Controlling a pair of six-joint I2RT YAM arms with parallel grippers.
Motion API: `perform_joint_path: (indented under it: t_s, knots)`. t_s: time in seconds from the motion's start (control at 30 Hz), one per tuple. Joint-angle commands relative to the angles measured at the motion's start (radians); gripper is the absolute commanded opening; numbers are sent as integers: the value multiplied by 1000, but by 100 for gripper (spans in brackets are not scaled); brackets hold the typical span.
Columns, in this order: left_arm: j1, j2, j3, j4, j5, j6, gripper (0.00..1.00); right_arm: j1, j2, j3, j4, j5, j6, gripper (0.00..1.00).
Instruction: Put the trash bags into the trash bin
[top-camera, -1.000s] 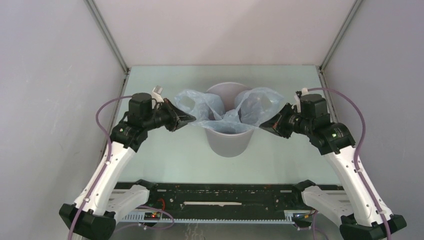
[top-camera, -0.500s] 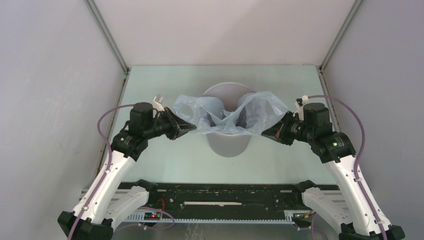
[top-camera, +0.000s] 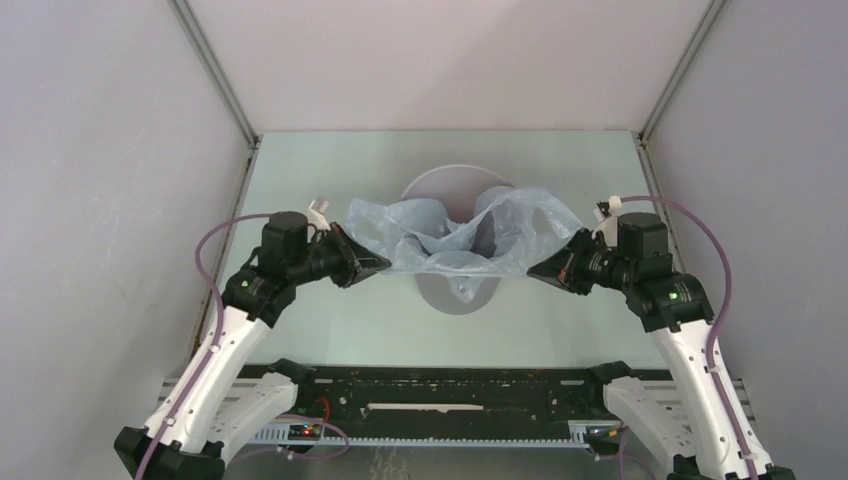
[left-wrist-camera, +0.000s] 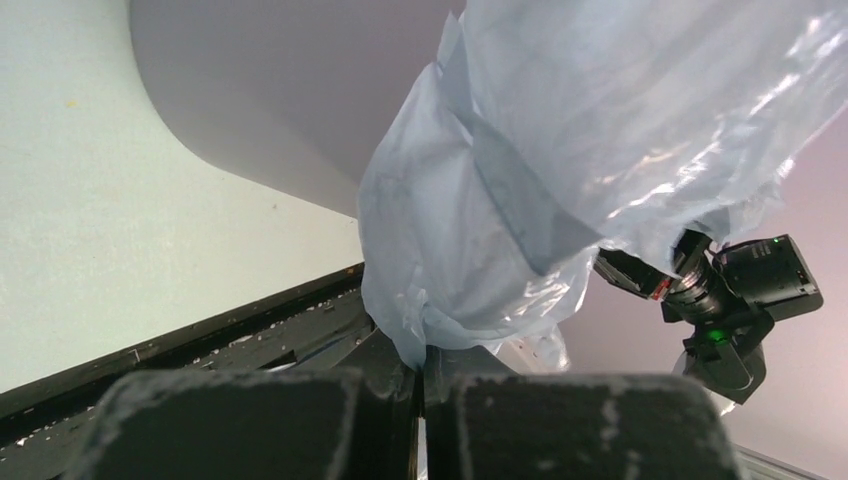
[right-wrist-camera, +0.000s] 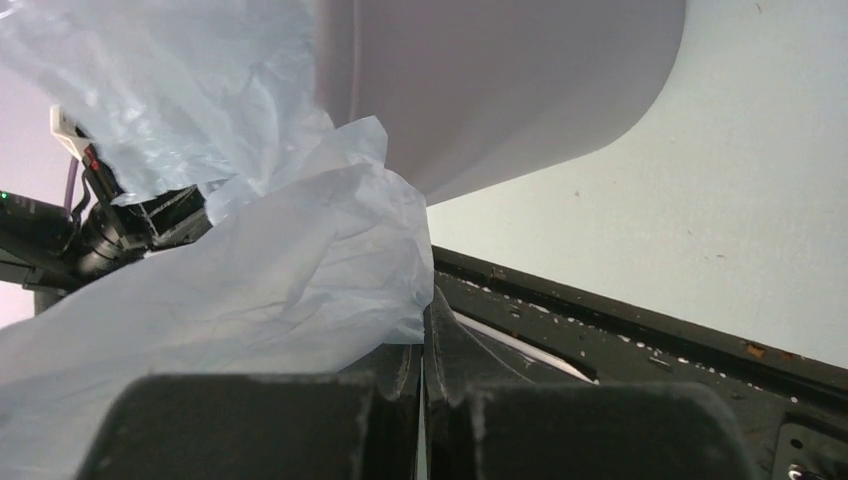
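Observation:
The pale blue translucent trash bag (top-camera: 450, 240) hangs stretched between both grippers, above and in front of the grey round trash bin (top-camera: 455, 185), its middle sagging over the bin's near wall. My left gripper (top-camera: 383, 264) is shut on the bag's left edge (left-wrist-camera: 440, 300), pinched between the dark fingers (left-wrist-camera: 390, 385). On the other side, my right gripper (top-camera: 532, 270) is shut on the bag's right edge (right-wrist-camera: 300, 290). The bin's grey wall (left-wrist-camera: 280, 90) fills the upper part of the left wrist view, and the same wall (right-wrist-camera: 500, 90) also shows in the right wrist view.
The pale green table (top-camera: 330, 320) is boxed in by grey walls on the left, back and right. A black rail with the arm bases (top-camera: 450, 395) runs along the near edge.
Both grippers have pulled the bag toward the near edge and a little lower. The bag now covers more of the bin's front wall, and the bin's far rim is more exposed.

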Motion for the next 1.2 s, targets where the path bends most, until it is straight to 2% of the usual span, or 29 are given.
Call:
perform_joint_path:
  t_s: [0.0, 0.07, 0.2, 0.3, 0.37, 0.43, 0.63, 0.77, 0.97, 1.17]
  knots:
    - [6, 9, -71, 11, -56, 48, 0, -15, 17, -41, 26, 30, -97, 0]
    - [11, 45, -81, 30, -102, 85, 0, -16, 30, -75, 91, 68, -139, 0]
    - [16, 142, -32, 59, -93, 137, 0, -41, 89, -87, 169, 72, -183, 0]
    - [16, 160, 16, 35, -100, 170, 8, -54, 90, -83, 198, 42, -176, 6]
    - [15, 157, 41, 10, -113, 190, 18, -56, 80, -78, 192, 31, -184, 19]
    - [15, 154, 72, -27, -119, 214, 33, -57, 71, -63, 164, 14, -218, 31]
    - [15, 111, 130, -77, -97, 307, 75, -57, -17, -14, 18, 8, -356, 56]
    - [16, 64, 144, -129, -99, 372, 91, -56, -86, 49, -96, 30, -414, 74]
    - [17, -76, 118, -204, -149, 413, 97, -56, -201, 128, -155, 55, -467, 89]
    - [18, -205, 182, -241, -284, 452, 100, -56, -229, 282, -183, 100, -595, 92]
